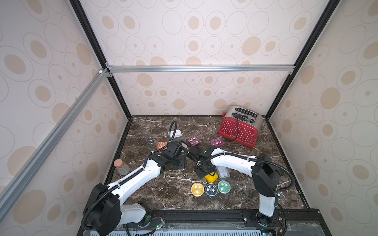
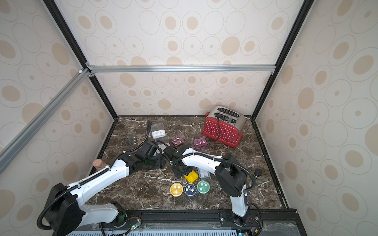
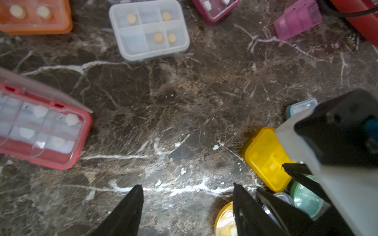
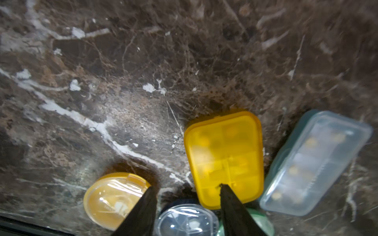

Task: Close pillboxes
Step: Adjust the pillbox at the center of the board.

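Pillboxes are scattered over the marble top. A yellow square pillbox (image 4: 224,157) lies shut beside a blue-grey rectangular one (image 4: 315,163). In front of them sit round yellow (image 1: 197,189), navy (image 1: 211,190) and green (image 1: 224,186) pillboxes. My right gripper (image 4: 187,187) hangs open just above them, one fingertip over the yellow square lid. My left gripper (image 3: 187,187) is open over bare marble. A red pillbox (image 3: 41,130) with its clear lid raised lies to its side. Farther back are a white one (image 3: 149,30), an orange one (image 3: 34,16) and two purple ones (image 1: 194,140) (image 1: 217,141).
A red toaster (image 1: 239,127) with a black cord stands at the back right. A cork-stoppered jar (image 1: 120,166) is by the left wall, close to my left arm. A white pillbox with an upright clear lid (image 1: 174,132) stands at the back. The two wrists nearly meet mid-table.
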